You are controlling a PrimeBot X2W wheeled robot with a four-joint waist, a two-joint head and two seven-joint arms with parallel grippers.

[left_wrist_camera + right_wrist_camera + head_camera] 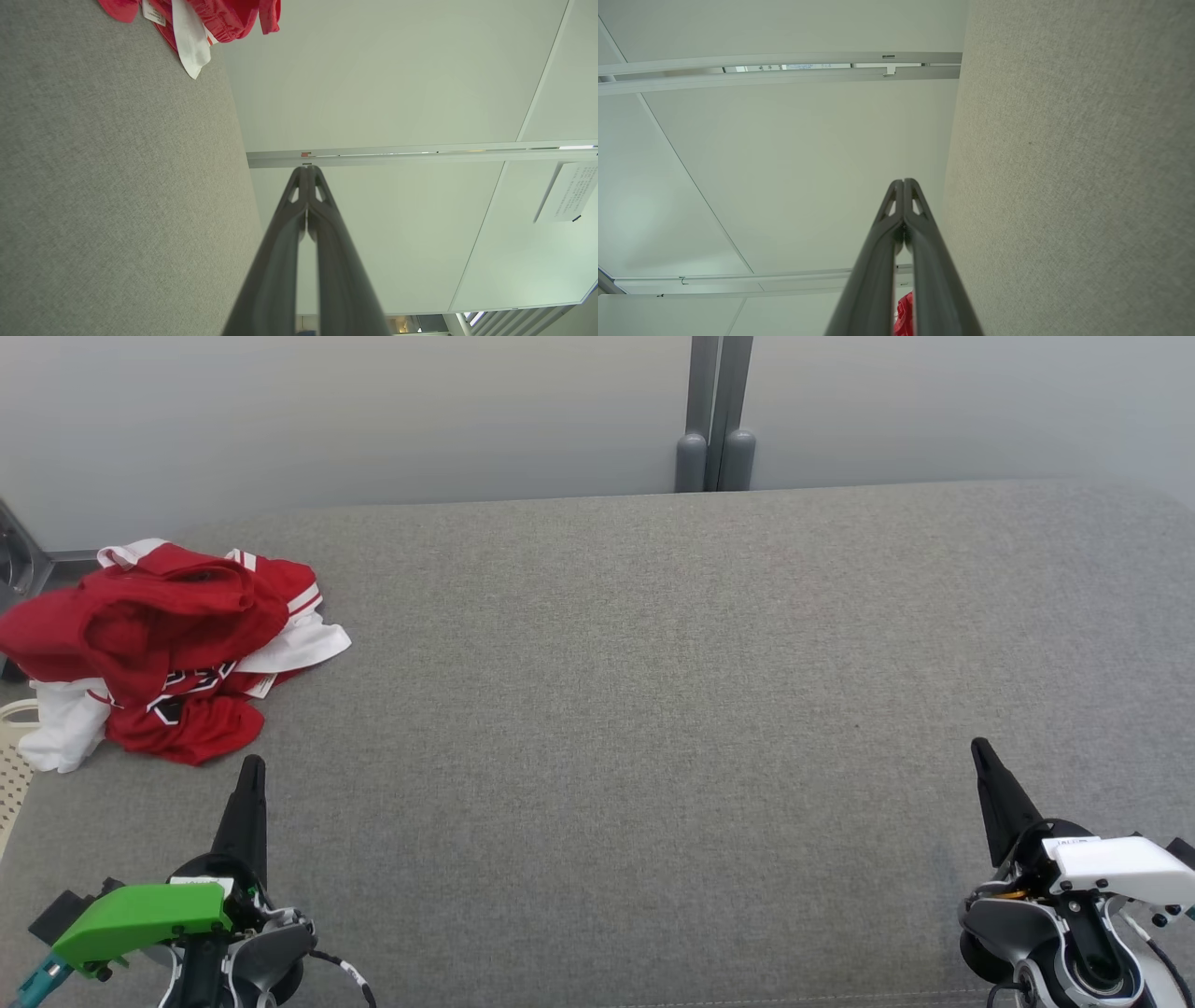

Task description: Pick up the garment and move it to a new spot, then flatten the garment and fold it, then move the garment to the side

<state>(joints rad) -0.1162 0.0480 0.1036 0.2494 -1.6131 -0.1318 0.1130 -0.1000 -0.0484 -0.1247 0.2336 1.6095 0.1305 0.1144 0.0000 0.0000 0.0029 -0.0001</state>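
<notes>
Left claw (pixel 252 765) and right claw (pixel 978 747) closed, empty; crumpled garment (pixel 159 635), lettering mostly hidden.

Grey fabric surface (pixel 653 709), pale partition wall (pixel 373 411) behind, grey upright post (pixel 715 401)

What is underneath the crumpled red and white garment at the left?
The garment lies on the grey padded table, its left part reaching the table's edge next to a pale basket. Anything beneath its folds is covered.
</notes>
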